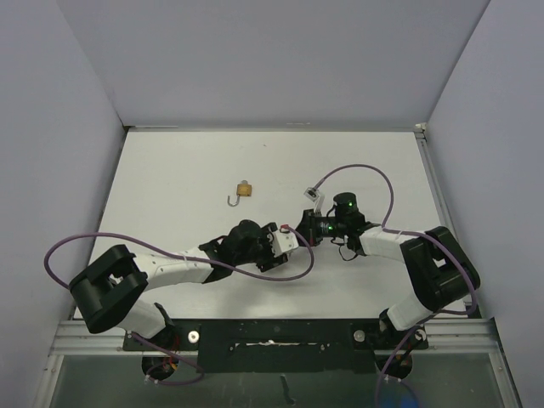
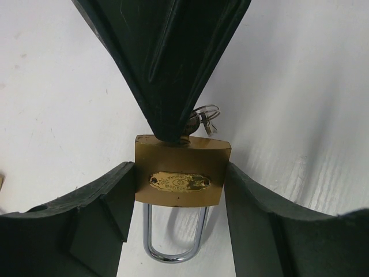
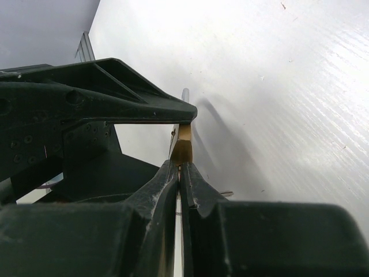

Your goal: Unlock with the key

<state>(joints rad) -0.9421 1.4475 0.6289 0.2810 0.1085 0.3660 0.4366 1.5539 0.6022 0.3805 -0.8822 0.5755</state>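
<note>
- My left gripper (image 2: 180,190) is clamped about half open on the rectangular brass padlock (image 2: 182,167) with the oval stamped label. One dark finger (image 2: 104,213) presses each side of the body, so the lock is squeezed between them.
- The padlock's silver U-shaped shackle (image 2: 173,251) points back toward my left wrist. Both of its legs run into the body.
- The small metal key (image 2: 195,126) sits at the end of the padlock opposite the shackle, right at the body. A thin wire key ring (image 2: 211,109) hangs off it.
- My right gripper (image 3: 180,173) is pinched shut on that key. Its fingers are pressed together with no real gap, and the tips are right up against the padlock.
- From the top camera, both grippers meet nose to nose at the padlock, over the white table (image 1: 170,187).
- A second brass padlock (image 1: 244,189) lies on the table, well apart from the held one, farther from my bases and off to the left. Its shackle sticks out like a loose hook.
- From the right wrist camera I can only see a sliver of brass past my fingertips, so I can't tell from there how deep the key sits.
</note>
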